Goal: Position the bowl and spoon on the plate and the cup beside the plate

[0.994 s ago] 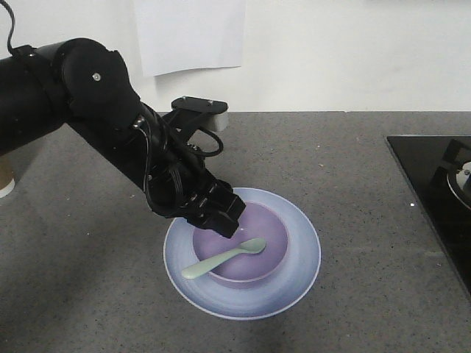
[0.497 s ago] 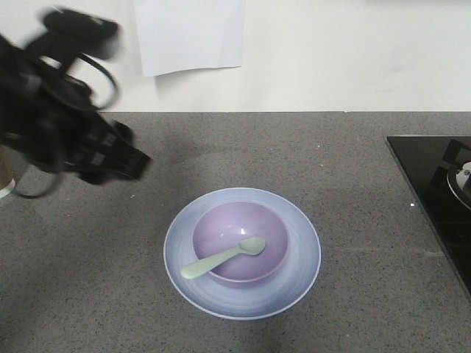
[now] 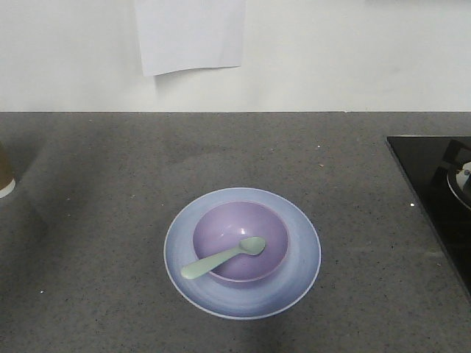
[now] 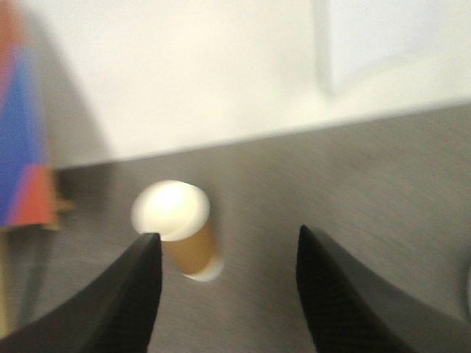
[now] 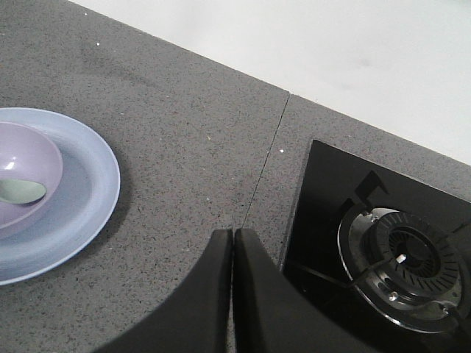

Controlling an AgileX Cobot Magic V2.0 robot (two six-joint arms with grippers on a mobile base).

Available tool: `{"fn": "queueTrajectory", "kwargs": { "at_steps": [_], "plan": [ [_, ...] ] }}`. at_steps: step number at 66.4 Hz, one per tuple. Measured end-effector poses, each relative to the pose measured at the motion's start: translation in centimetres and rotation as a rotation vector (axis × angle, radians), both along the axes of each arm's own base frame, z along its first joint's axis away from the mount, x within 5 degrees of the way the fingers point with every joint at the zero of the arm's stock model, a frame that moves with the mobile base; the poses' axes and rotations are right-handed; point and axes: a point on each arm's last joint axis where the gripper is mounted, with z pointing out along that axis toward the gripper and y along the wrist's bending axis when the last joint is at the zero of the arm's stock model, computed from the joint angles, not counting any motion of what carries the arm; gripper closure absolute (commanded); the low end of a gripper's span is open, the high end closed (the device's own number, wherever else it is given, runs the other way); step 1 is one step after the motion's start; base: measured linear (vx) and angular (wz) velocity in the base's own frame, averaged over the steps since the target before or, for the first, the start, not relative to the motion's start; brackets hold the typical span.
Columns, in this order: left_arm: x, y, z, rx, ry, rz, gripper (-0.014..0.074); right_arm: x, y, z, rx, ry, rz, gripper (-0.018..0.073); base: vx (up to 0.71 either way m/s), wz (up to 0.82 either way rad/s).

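Observation:
The lavender bowl sits in the pale blue plate on the grey counter. The mint-green spoon lies across the bowl, scoop inside and handle over the front-left rim. The brown paper cup stands at the far left edge, mostly cut off. In the blurred left wrist view the cup stands upright ahead of my left gripper, which is open and empty, with the cup beyond its left finger. My right gripper is shut on nothing, right of the plate. Neither gripper shows in the front view.
A black stove top with a burner fills the counter's right side, close to my right gripper, where the burner shows. A white sheet hangs on the back wall. A blue and red object stands left of the cup.
My left arm has drawn back from over the bowl, swung left and left the front view. The bowl, spoon and plate have not moved.

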Motion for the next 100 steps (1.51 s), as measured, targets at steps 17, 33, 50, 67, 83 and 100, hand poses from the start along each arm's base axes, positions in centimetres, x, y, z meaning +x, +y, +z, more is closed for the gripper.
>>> {"fn": "queueTrajectory", "kwargs": {
  "at_steps": [17, 33, 50, 67, 83, 100],
  "plan": [
    [0.9, 1.4, 1.2, 0.158, -0.124, 0.192, 0.0302, 0.0, 0.0, 0.0, 0.02, 0.003, -0.008, 0.0564, 0.0, 0.0],
    [5.6, -1.7, 0.3, 0.168, -0.175, 0.169, 0.0325, 0.0, 0.0, 0.0, 0.022, 0.003, -0.01, 0.0564, 0.0, 0.0],
    [10.4, -1.3, -0.7, 0.202, -0.249, 0.279, 0.0325, 0.0, 0.0, 0.0, 0.023, 0.004, -0.01, 0.0564, 0.0, 0.0],
    [12.1, 4.6, -1.4, 0.181, -0.245, 0.485, 0.0325, 0.0, 0.0, 0.0, 0.023, 0.005, -0.011, 0.0564, 0.0, 0.0],
    [12.6, 8.4, -2.3, 0.016, -0.22, 0.529, 0.0325, 0.0, 0.0, 0.0, 0.022, 0.006, -0.011, 0.0564, 0.0, 0.0],
    [16.4, 10.1, -6.6, -0.107, -0.029, 0.484, 0.0325, 0.0, 0.0, 0.0, 0.022, 0.006, -0.011, 0.0564, 0.0, 0.0]
  ]
}}
